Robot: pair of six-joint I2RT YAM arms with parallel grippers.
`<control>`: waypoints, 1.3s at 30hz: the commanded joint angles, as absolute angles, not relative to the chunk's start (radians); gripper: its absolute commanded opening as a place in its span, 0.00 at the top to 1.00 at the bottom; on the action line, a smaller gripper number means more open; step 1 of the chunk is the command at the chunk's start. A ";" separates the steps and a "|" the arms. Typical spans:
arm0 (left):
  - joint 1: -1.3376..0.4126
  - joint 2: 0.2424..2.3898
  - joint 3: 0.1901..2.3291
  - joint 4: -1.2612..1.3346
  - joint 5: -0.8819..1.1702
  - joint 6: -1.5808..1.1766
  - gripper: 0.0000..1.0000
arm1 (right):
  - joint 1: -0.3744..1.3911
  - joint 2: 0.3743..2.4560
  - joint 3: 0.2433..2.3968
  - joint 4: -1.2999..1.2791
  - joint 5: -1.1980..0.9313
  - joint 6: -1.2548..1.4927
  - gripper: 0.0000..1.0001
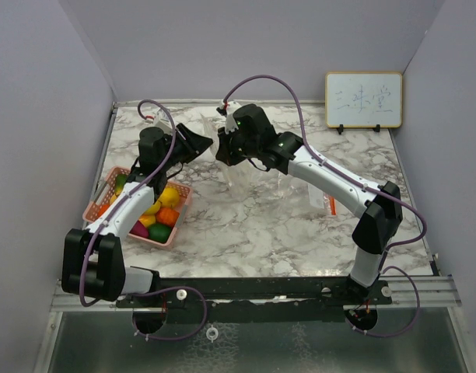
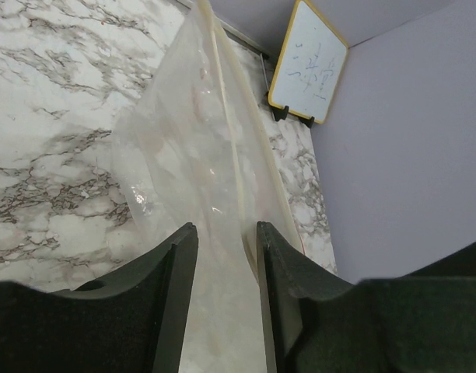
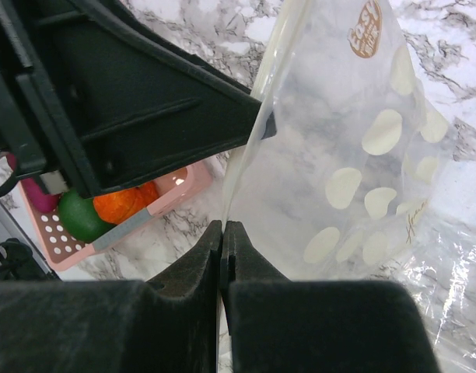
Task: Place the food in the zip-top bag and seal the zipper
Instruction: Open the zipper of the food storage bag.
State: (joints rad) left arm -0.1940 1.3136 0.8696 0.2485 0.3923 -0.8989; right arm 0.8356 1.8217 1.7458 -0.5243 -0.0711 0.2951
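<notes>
The clear zip-top bag (image 1: 236,177) hangs upright between my two grippers at the table's middle back. My right gripper (image 3: 224,225) is shut on the bag's edge (image 3: 339,155), which bears pale bean-shaped prints. My left gripper (image 2: 226,233) is open, its fingers (image 2: 180,264) standing either side of the bag's film (image 2: 199,155) without clamping it. In the top view the left gripper (image 1: 199,144) and right gripper (image 1: 221,151) nearly meet. The food (image 1: 169,196), in yellow, orange, green and purple, lies in the pink basket (image 1: 98,203). Orange and green pieces (image 3: 121,203) also show in the right wrist view.
A small whiteboard (image 1: 363,99) stands at the back right by the wall. Crinkled clear plastic with an orange tag (image 1: 325,200) lies under my right arm. The pink basket sits at the left, under my left arm. Grey walls close in the table.
</notes>
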 commanded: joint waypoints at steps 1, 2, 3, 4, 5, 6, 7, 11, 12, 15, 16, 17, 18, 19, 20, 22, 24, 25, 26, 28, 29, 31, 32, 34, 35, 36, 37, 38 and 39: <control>-0.203 1.365 0.881 0.323 0.409 -0.919 0.57 | 0.832 1.786 1.764 -0.513 -0.118 0.293 0.98; -0.207 1.373 0.887 0.332 0.414 -0.920 0.54 | 0.833 1.786 1.761 -0.511 -0.120 0.291 0.98; -0.214 1.386 0.896 0.334 0.415 -0.919 0.51 | 0.833 1.786 1.758 -0.510 -0.121 0.290 0.98; -0.219 1.396 0.904 0.334 0.419 -0.916 0.48 | 0.832 1.787 1.757 -0.508 -0.123 0.288 0.98; -0.226 1.406 0.914 0.333 0.426 -0.912 0.45 | 0.833 1.786 1.755 -0.507 -0.123 0.285 0.98; -0.232 1.417 0.921 0.332 0.430 -0.910 0.45 | 0.833 1.787 1.755 -0.506 -0.122 0.283 0.98; -0.235 1.427 0.926 0.331 0.438 -0.910 0.49 | 0.833 1.788 1.755 -0.506 -0.119 0.283 0.98; -0.241 1.454 0.932 0.327 0.469 -0.908 0.86 | 0.833 1.783 1.755 -0.513 -0.089 0.278 0.98; -0.240 1.458 0.934 0.317 0.475 -0.904 0.98 | 0.832 1.783 1.755 -0.517 -0.072 0.276 0.98; -0.239 1.461 0.966 0.223 0.490 -0.850 1.00 | 0.831 1.781 1.761 -0.551 0.039 0.287 0.98; -0.240 1.456 0.986 0.160 0.480 -0.816 1.00 | 0.830 1.778 1.761 -0.565 0.093 0.296 0.98; -0.239 1.451 1.006 0.100 0.464 -0.779 1.00 | 0.827 1.775 1.761 -0.576 0.137 0.298 0.98; -0.239 1.444 1.026 0.032 0.438 -0.741 1.00 | 0.824 1.772 1.759 -0.586 0.180 0.300 0.98; -0.239 1.436 1.048 -0.035 0.410 -0.705 1.00 | 0.822 1.771 1.757 -0.595 0.236 0.304 0.98; -0.239 1.427 1.070 -0.090 0.381 -0.667 1.00 | 0.822 1.768 1.753 -0.605 0.286 0.306 0.98; -0.239 1.412 1.106 -0.192 0.312 -0.605 1.00 | 0.821 1.770 1.749 -0.624 0.378 0.308 0.98; -0.238 1.396 1.138 -0.270 0.254 -0.552 1.00 | 0.821 1.773 1.741 -0.643 0.471 0.306 0.98; -0.238 1.390 1.158 -0.305 0.225 -0.524 1.00 | 0.821 1.774 1.734 -0.646 0.520 0.303 0.98; -0.238 1.383 1.177 -0.343 0.194 -0.501 1.00 | 0.819 1.777 1.726 -0.647 0.565 0.296 0.98; -0.238 1.373 1.215 -0.403 0.138 -0.452 1.00 | 0.809 1.786 1.715 -0.655 0.629 0.281 0.98; -0.238 1.367 1.230 -0.430 0.110 -0.426 1.00 | 0.802 1.792 1.713 -0.662 0.656 0.277 0.98; -0.239 1.349 1.254 -0.474 0.053 -0.387 1.00 | 0.783 1.802 1.706 -0.667 0.690 0.269 0.98; -0.237 1.340 1.262 -0.491 0.028 -0.371 1.00 | 0.774 1.807 1.703 -0.664 0.694 0.262 0.98; -0.237 1.319 1.268 -0.502 0.002 -0.347 1.00 | 0.762 1.809 1.697 -0.637 0.652 0.232 0.98; -0.238 1.308 1.265 -0.494 0.011 -0.341 1.00 | 0.760 1.807 1.693 -0.608 0.605 0.207 0.94; -0.238 1.297 1.257 -0.475 0.035 -0.345 1.00 | 0.759 1.803 1.691 -0.553 0.526 0.170 0.87; -0.238 1.286 1.246 -0.448 0.064 -0.357 1.00 | 0.759 1.795 1.686 -0.509 0.426 0.130 0.78; -0.238 1.281 1.233 -0.418 0.103 -0.375 1.00 | 0.759 1.783 1.677 -0.462 0.336 0.109 0.69; -0.238 1.278 1.219 -0.388 0.135 -0.396 1.00 | 0.759 1.769 1.669 -0.412 0.242 0.087 0.59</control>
